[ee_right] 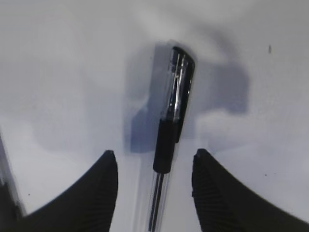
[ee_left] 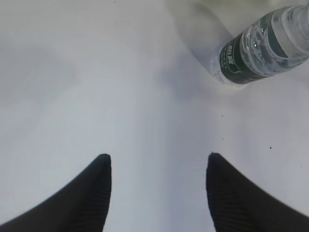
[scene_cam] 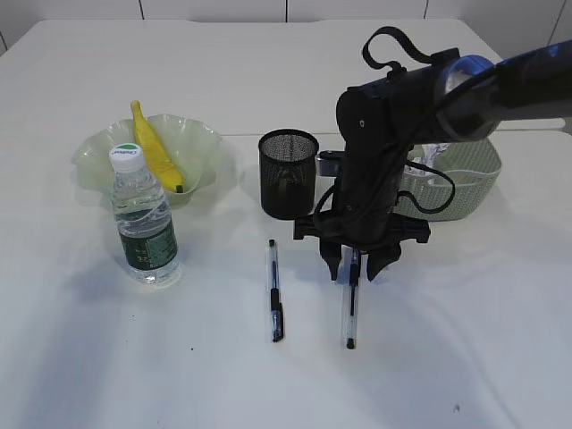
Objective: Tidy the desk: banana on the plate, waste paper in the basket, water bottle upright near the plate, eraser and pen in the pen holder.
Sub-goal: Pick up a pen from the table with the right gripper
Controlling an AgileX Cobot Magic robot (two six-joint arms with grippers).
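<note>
We read the scene as mostly tidied: the banana [scene_cam: 156, 147] lies in the green plate [scene_cam: 94, 147], the water bottle [scene_cam: 143, 219] stands upright just in front of that plate, and crumpled paper [scene_cam: 438, 156] shows inside the basket [scene_cam: 469, 183] on the right; what remains, we judge, is the pens. Two lie flat on the worktop [scene_cam: 483, 357] in front of the mesh pen holder [scene_cam: 288, 174]; we cannot see an eraser anywhere, and the holder's inside is too dark to tell.

The right claw [scene_cam: 356, 264] hangs straight down over the right pen [scene_cam: 350, 308], jaws spread and astride its barrel, which suits a pinch across the thin body; nothing is gripped yet, as far as we can see. The left pen [scene_cam: 274, 299] lies apart, untouched.

The right wrist view shows what the arm hides from outside: the pen [ee_right: 171, 130] runs between the two spread fingertips [ee_right: 104, 181] with a gap on each side, its cap end pointing away. The left wrist view alone shows the left claw [ee_left: 158, 193], spread over bare worktop with nothing in it, the bottle [ee_left: 260, 50] at the frame's upper right.
</note>
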